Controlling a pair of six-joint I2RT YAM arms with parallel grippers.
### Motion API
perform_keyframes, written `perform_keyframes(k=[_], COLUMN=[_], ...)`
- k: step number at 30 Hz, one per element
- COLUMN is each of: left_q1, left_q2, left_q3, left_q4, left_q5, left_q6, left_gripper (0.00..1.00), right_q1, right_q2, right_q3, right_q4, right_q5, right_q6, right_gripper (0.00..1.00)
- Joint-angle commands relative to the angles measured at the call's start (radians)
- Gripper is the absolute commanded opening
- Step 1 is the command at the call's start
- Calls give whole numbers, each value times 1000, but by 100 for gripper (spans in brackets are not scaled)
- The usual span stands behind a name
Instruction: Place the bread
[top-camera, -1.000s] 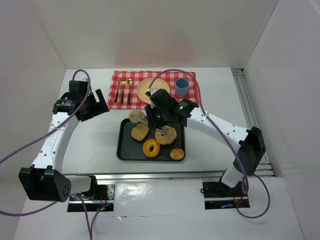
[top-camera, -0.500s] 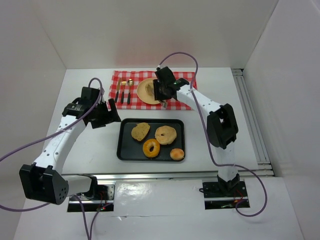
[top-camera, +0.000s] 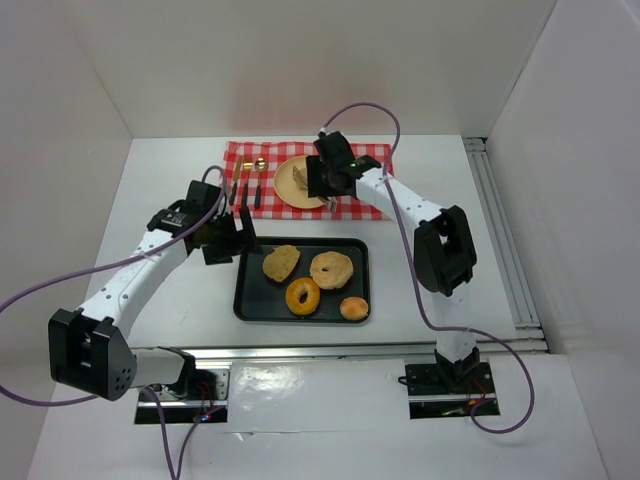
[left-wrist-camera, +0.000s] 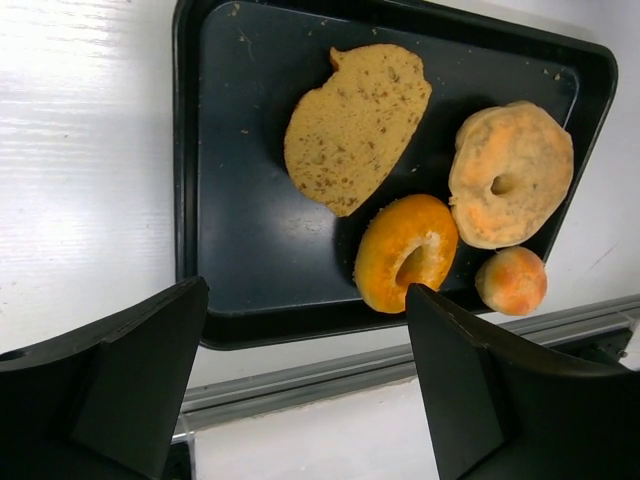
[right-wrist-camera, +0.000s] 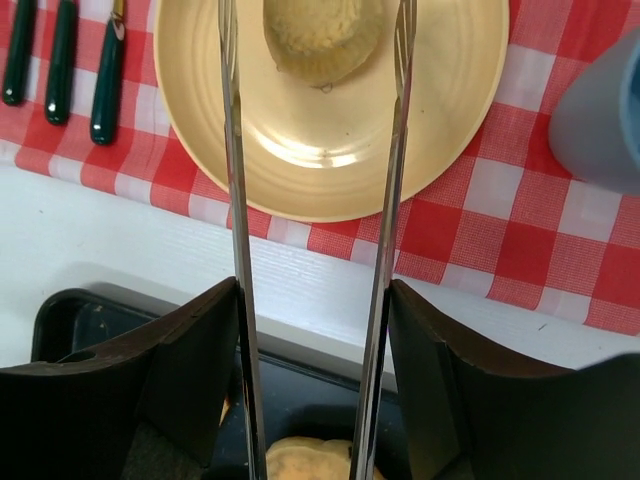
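A pale bread slice (right-wrist-camera: 323, 35) lies on the yellow plate (right-wrist-camera: 330, 150), which stands on the red checked cloth (top-camera: 370, 195). My right gripper (right-wrist-camera: 313, 290) is part open, holding metal tongs (right-wrist-camera: 232, 150). The tong arms stand apart, either side of the slice, not pinching it. In the top view the right gripper (top-camera: 325, 180) hovers at the plate (top-camera: 290, 190). My left gripper (left-wrist-camera: 307, 300) is open and empty over the left part of the black tray (left-wrist-camera: 185, 200), which holds a brown slice (left-wrist-camera: 355, 125), a bagel (left-wrist-camera: 510, 172), a donut (left-wrist-camera: 405, 252) and a roll (left-wrist-camera: 511, 281).
A blue cup (top-camera: 363, 175) stands on the cloth right of the plate. Dark-handled cutlery (top-camera: 245, 188) lies left of it. White walls close in the table at the back and sides. A metal rail (top-camera: 340, 350) runs along the near edge.
My right arm carried a slice with the tongs from the tray to the plate, and the slice now lies there. My left arm moved right, up to the tray's left edge.
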Motion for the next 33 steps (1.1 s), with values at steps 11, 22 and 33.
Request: perform_keyframes(k=[11, 22, 33], left_q1=[-33, 45, 146], left_q2=[24, 23, 2], left_q3=[9, 20, 63], left_q4=[45, 13, 13], left_q5=[1, -39, -30], left_q6=[-45, -35, -4], left_gripper=[92, 92, 92], right_q1=[16, 86, 275], right_q2=[-255, -523, -671], right_q3=[-29, -259, -614], right_q4=[37, -133, -136], right_q5=[63, 18, -239], right_q6=[-19, 0, 188], right_gripper=[66, 66, 65])
